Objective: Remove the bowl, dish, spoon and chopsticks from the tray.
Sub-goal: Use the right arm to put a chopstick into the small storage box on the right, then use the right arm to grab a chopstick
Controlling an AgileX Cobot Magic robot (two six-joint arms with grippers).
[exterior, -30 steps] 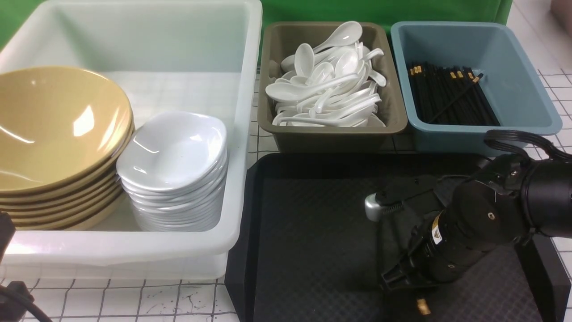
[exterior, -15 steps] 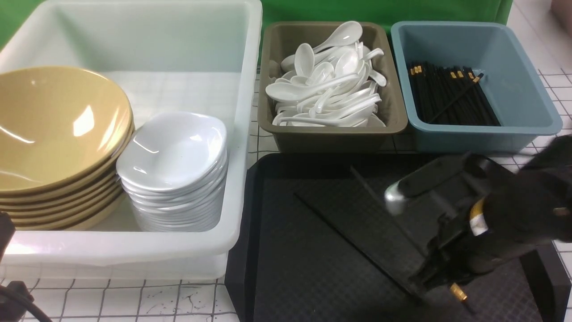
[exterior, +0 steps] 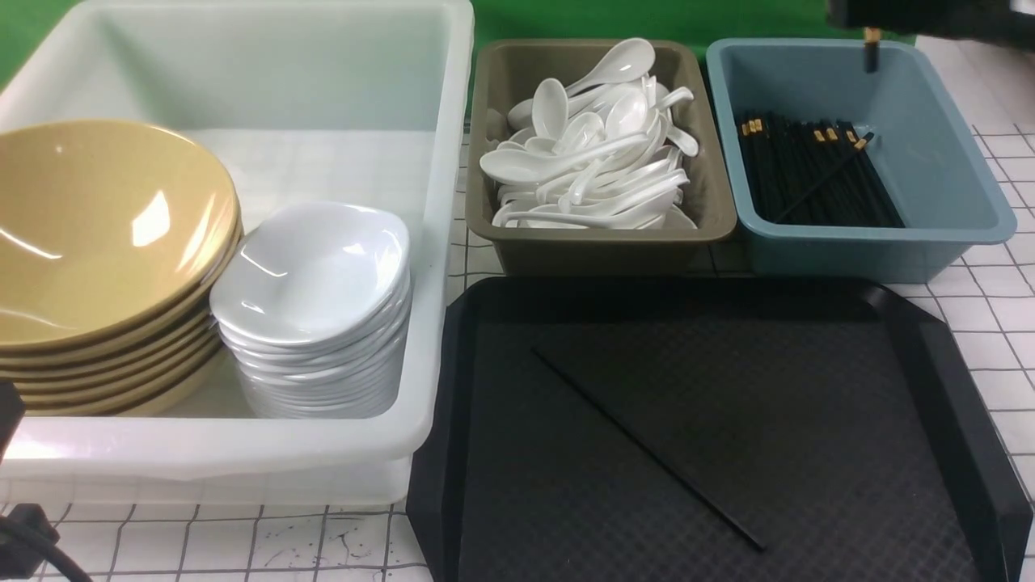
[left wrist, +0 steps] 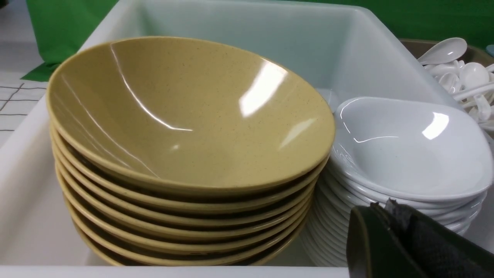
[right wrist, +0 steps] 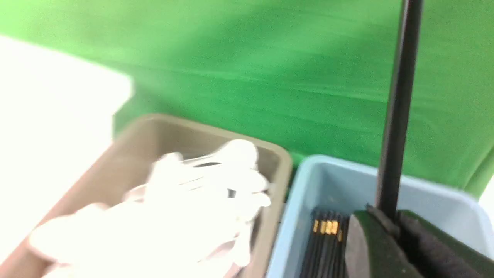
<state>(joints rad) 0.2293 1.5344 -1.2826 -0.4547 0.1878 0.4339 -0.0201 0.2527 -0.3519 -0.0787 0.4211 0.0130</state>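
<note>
The black tray (exterior: 962,420) holds one black chopstick (exterior: 647,449), lying diagonally. My right gripper (right wrist: 386,214) is shut on the other chopstick (right wrist: 397,116), high over the blue bin (exterior: 938,202). That chopstick's gold-banded end (exterior: 871,48) hangs from the top edge of the front view. Mustard bowls (exterior: 97,234) and white dishes (exterior: 315,275) are stacked in the white tub (exterior: 437,242). White spoons (exterior: 590,153) fill the olive bin (exterior: 493,81). My left gripper (left wrist: 382,208) is shut and empty, near the stack of dishes (left wrist: 413,150).
The blue bin holds several black chopsticks (exterior: 817,170), also seen in the right wrist view (right wrist: 324,231). The olive bin stands between the tub and the blue bin, behind the tray. A green backdrop rises behind the bins. The table has a white grid surface (exterior: 1003,323).
My right gripper rose off the tray with one chopstick and moved back and up, over the blue bin. The other chopstick stayed on the tray. The left gripper did not move.
</note>
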